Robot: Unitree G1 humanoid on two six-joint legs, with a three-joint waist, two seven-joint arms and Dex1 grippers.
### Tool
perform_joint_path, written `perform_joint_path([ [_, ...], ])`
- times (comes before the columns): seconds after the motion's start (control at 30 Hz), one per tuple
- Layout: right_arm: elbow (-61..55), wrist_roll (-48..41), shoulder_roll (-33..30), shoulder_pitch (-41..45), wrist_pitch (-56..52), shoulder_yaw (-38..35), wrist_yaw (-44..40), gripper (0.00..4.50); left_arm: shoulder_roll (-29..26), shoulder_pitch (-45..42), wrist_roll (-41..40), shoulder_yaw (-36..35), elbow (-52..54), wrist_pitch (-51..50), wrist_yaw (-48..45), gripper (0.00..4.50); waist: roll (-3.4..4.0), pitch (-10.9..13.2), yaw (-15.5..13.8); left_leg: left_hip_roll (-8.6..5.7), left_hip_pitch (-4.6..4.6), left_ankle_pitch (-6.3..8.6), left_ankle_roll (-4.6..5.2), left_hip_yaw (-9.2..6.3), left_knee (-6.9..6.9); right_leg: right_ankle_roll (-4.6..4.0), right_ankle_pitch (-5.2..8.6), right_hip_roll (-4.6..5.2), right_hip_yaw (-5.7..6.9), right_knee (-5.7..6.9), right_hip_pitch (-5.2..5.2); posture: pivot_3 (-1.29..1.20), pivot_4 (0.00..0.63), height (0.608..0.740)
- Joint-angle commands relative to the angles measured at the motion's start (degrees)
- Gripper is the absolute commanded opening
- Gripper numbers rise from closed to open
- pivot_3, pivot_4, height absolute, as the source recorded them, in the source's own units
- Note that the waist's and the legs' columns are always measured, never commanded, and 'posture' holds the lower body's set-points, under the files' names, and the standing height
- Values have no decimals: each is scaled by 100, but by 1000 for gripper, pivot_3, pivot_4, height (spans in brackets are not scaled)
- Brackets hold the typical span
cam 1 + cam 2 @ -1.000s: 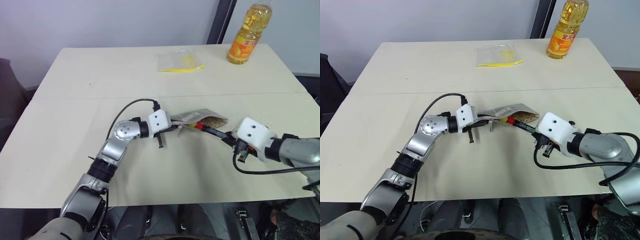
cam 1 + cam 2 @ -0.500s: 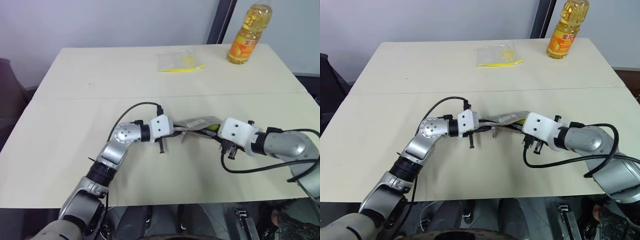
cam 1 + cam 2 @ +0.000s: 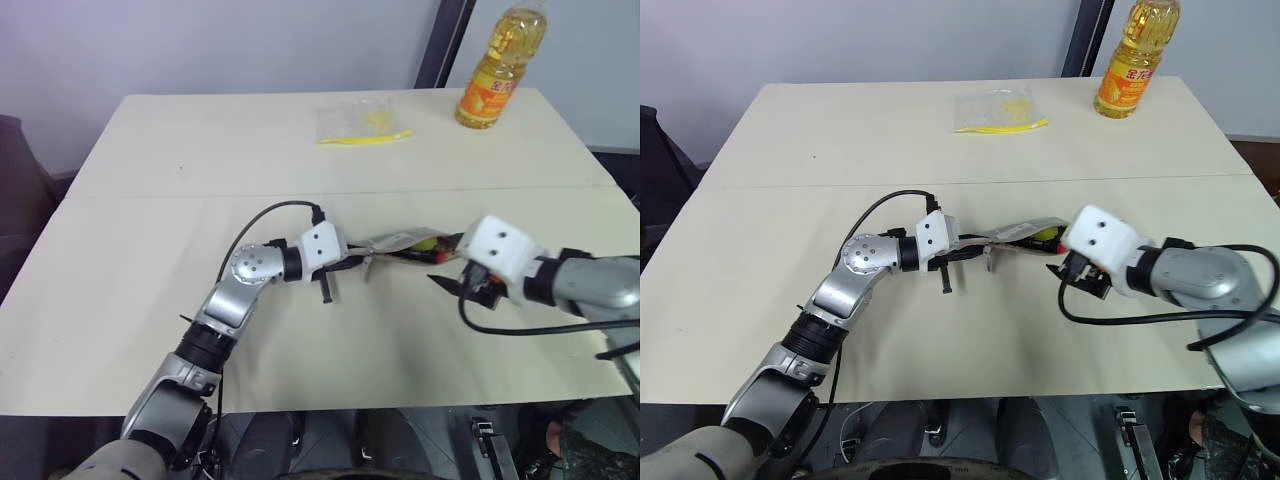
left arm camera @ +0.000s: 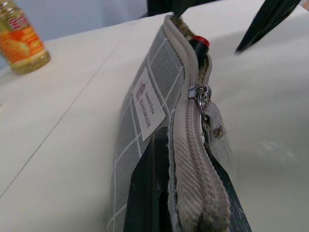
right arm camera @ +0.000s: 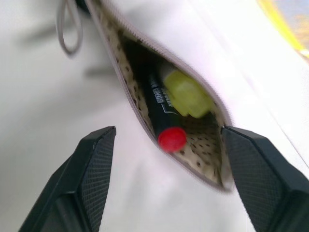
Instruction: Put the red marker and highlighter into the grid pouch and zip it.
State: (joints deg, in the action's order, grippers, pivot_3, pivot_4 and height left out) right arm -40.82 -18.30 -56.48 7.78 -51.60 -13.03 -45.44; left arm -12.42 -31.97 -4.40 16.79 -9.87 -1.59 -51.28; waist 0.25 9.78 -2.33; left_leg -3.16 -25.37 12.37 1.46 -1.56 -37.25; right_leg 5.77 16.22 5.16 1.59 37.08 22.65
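1. The table takes up most of the frame, pale beige, with a seam running across its middle.
2. The left arm comes up from the lower left, and the left gripper sits near the centre with its black fingers clamped on the near end of the pouch.
3. The right gripper sits right of centre, just beside the pouch's open mouth. Its fingers are spread wide with nothing between them, one on each side of the mouth in the right wrist view.
4. An oil bottle stands upright at the upper right, on the table's far edge, well apart from everything else.
5. A clear bag with a yellow strip lies flat at the upper centre, well apart from the grippers.
6. The pouch is at the centre of the frame, grey with white grid lines and a small white label. Its zipper is open at the far end, and the pull hangs partway along it.
7. The marker lies inside the pouch, black barrel in, red cap at the mouth.
8. The highlighter lies inside too, right beside the marker.
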Motion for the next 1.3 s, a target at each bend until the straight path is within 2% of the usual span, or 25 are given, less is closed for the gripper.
perform_joint_path([
  [0.03, -347, -805, 438, 19, -515, -925, 20, 3714, 240, -194, -316, -273, 146, -418, 294, 0, -1, 0, 2, 1, 0, 0, 0, -1, 0, 0, 0, -1, 1, 1, 0, 0, 150, 740],
  [0.13, -530, -1335, 971, 56, -929, -1051, 308, 3714, 427, -276, -375, -320, 100, -643, 449, 0, -2, 0, 3, 1, 1, 0, 0, -2, -4, 1, -1, -3, 1, 4, -2, 0, 150, 740],
  [0.33, -355, -1341, 2709, 512, -1352, -376, 1944, 3714, 858, -491, -524, -431, 7, -1033, 831, 0, 0, 0, 14, 1, 1, 0, 0, -1, -4, 0, -1, -3, -2, 8, 3, 0, 150, 740],
  [0.47, -103, -1193, 3307, 725, -1337, -47, 2569, 3714, 1024, -557, -698, -524, 78, -1276, 950, 0, -1, -1, 15, -2, -1, -1, 0, -1, -2, 0, -1, -3, -2, 10, 7, 0, 150, 740],
  [0.6, 86, -1162, 3612, 869, -1226, 215, 2832, 3714, 1025, -547, -685, -484, 109, -1280, 958, 0, 0, -1, 16, -2, -1, -1, -1, -1, 3, 1, -1, -6, -2, 12, 10, 0, 150, 740],
  [0.7, 198, -1135, 3684, 949, -1166, 362, 2945, 2962, 1017, -543, -691, -492, 125, -1275, 991, 0, 1, -1, 16, -3, -1, -1, -1, -1, 4, 1, -1, -7, -2, 14, 10, 0, 150, 740],
  [0.9, 239, -1250, 3615, 1050, -1101, 445, 2919, 38, 968, -495, -659, -507, 178, -1236, 1084, 0, 1, -1, 19, -3, -1, -1, -1, -1, 4, 1, -1, -9, -1, 14, 10, 0, 150, 740],
  [1.03, 142, -1303, 3175, 1137, -1107, 249, 2724, 38, 711, -444, -349, -337, 67, -837, 1020, 0, 1, -1, 19, -3, -1, -1, -1, -1, 4, 1, -1, -9, -1, 13, 10, 0, 150, 740],
  [1.3, 394, -1554, 1907, 1488, -1227, -1045, 2426, 38, 69, -379, 134, -166, -558, 159, 720, 0, 1, -1, 9, -3, -1, -1, -1, 0, 10, 0, -1, -3, -2, 7, 10, 0, 150, 740],
])
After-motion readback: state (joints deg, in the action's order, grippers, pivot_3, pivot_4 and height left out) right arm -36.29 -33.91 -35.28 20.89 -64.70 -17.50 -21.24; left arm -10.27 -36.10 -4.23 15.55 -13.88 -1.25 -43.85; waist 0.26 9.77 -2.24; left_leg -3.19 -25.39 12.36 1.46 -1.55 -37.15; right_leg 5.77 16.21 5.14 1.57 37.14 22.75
